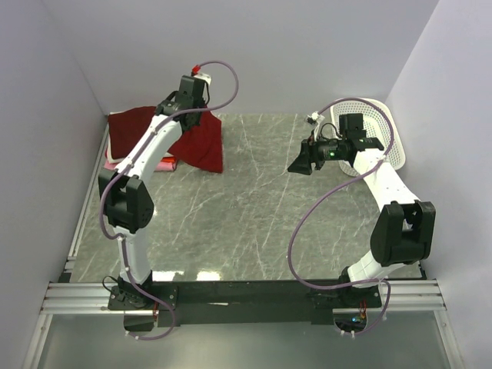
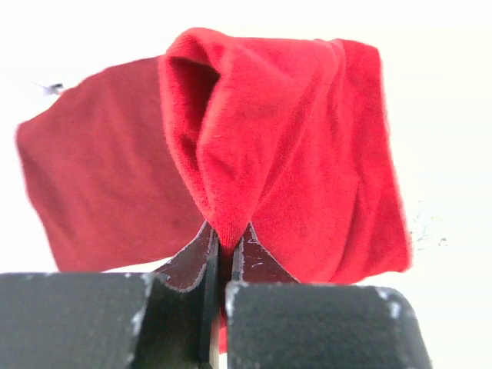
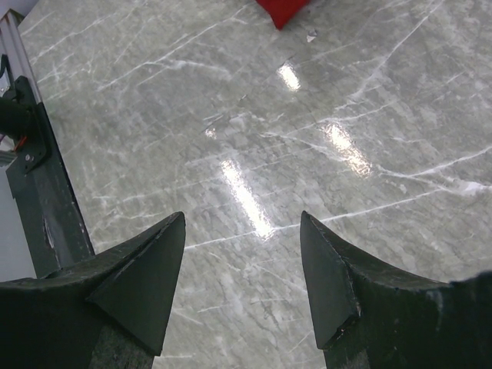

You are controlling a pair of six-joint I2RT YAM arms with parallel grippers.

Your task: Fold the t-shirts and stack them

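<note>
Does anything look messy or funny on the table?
Yes. The red t-shirt hangs bunched from the left hand at the far left corner, not flat or folded. The white basket at the far right seems tipped against the wall.

The soft, bright red cloth t-shirt [image 2: 307, 154] is a plain colour. In the left wrist view its right-hand folds are vivid scarlet and its left flap is a duller, darker red. From above it reads as deep crimson. A strip of pink cloth [image 1: 115, 163] shows at its lower left edge.

The flat stone-look table [image 1: 254, 215] is mid grey, crossed by thin white marble veins and pale streaks of glare. The oval perforated plastic basket [image 1: 390, 131] is white with a regular grid of small holes.

The left arm [image 1: 142, 165] and right arm [image 1: 384, 181] are white with black joints and carry purple cables [image 1: 307, 223]. The left tool [image 2: 228, 234] and right tool [image 3: 242, 219] are matte black.
</note>
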